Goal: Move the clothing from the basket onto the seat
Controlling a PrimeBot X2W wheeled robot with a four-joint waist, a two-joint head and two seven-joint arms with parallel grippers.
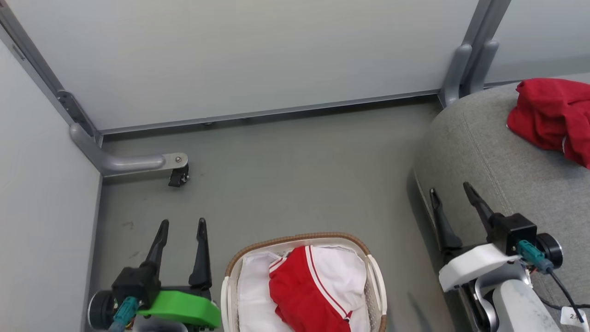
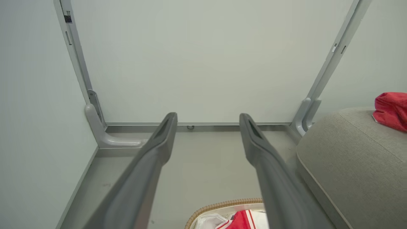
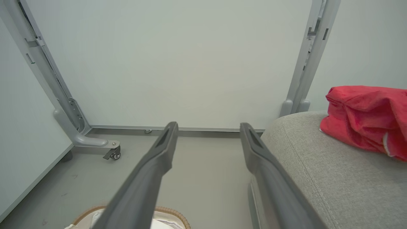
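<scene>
Left gripper (image 1: 182, 223), on a green mount (image 1: 184, 311), has its two long dark tapered fingers spread apart and empty, poised just beside the basket (image 1: 295, 238), likely ready to reach in. Right gripper (image 1: 451, 188), equally spread and empty, hovers at the rounded edge of the seat (image 1: 479, 152). Inside the oval white perforated basket with its brown woven rim, a smooth red garment (image 1: 299, 290) with white stripe trim lies crumpled with soft white clothing (image 1: 251, 286). Another red piece (image 1: 548, 113), perhaps the jersey, sits bunched on the coarse grey woven cushion, well apart.
</scene>
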